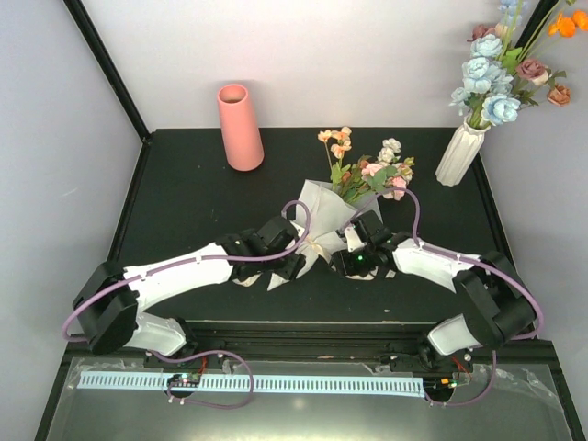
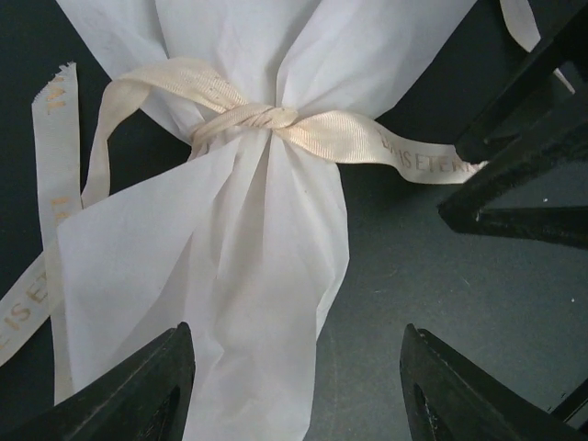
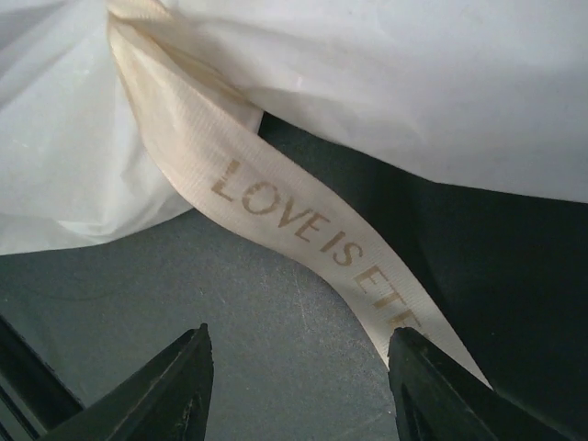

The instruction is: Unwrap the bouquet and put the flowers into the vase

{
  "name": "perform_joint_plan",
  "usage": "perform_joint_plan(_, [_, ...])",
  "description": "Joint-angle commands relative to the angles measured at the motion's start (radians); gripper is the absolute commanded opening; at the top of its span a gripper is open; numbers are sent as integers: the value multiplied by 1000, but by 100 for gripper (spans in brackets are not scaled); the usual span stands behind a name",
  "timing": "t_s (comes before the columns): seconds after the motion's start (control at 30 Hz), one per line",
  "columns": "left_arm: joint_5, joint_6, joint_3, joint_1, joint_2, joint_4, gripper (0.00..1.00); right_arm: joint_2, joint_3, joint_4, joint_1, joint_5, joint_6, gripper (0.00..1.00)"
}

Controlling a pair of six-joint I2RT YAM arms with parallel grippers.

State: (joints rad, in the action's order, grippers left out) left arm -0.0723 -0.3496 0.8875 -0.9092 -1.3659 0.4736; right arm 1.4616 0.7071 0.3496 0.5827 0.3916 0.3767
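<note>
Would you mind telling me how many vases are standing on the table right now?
2. The pink vase stands at the back left; the white ribbed vase, holding blue and orange flowers, at the back right.

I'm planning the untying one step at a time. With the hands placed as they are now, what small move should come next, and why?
Probably close the right hand on the ribbon tail and pull gently: the tail lies between its open fingers, and the knot still cinches the bouquet.
</note>
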Motion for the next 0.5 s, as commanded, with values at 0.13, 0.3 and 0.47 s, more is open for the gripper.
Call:
perform_joint_plan(0.13, [58, 14, -65, 58, -22, -122, 61, 12, -41, -104, 8, -39, 15, 58])
perform_joint_plan(0.3, [41, 0, -114, 65, -22, -144, 57, 35, -23, -143, 8, -95, 50, 59])
perform_joint_plan(0.47, [18, -6, -158, 66, -11, -157, 56, 82, -25, -160, 9, -91, 47, 60])
